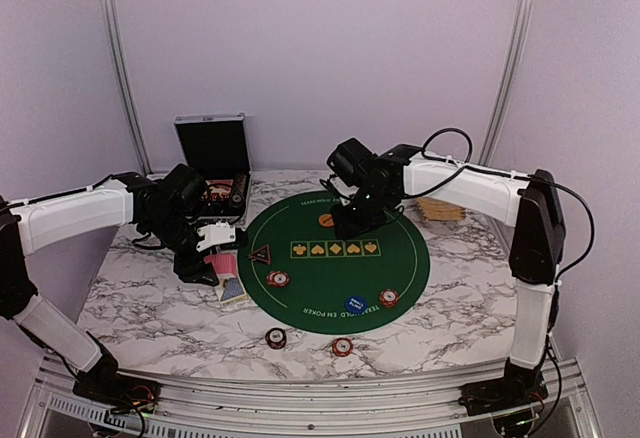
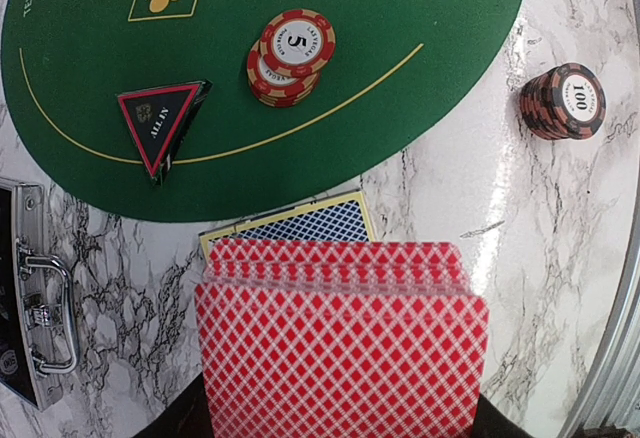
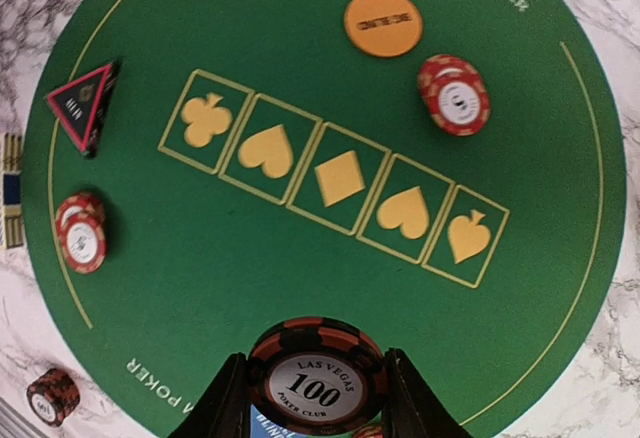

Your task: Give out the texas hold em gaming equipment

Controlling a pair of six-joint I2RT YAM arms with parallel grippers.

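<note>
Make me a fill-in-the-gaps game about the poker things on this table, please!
1. The left jaws are shut on a stack of ___-backed cards.
2. The right jaws grip a chip stack whose top chip reads ___.
3. On the green mat, the middle yellow box shows a ___.
4. The dark marker lying on the mat has the shape of a ___.

Missing words: red; 100; diamond; triangle.

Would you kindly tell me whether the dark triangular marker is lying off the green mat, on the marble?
No, the triangular marker lies on the green mat, near its edge, with green felt around it.
</note>
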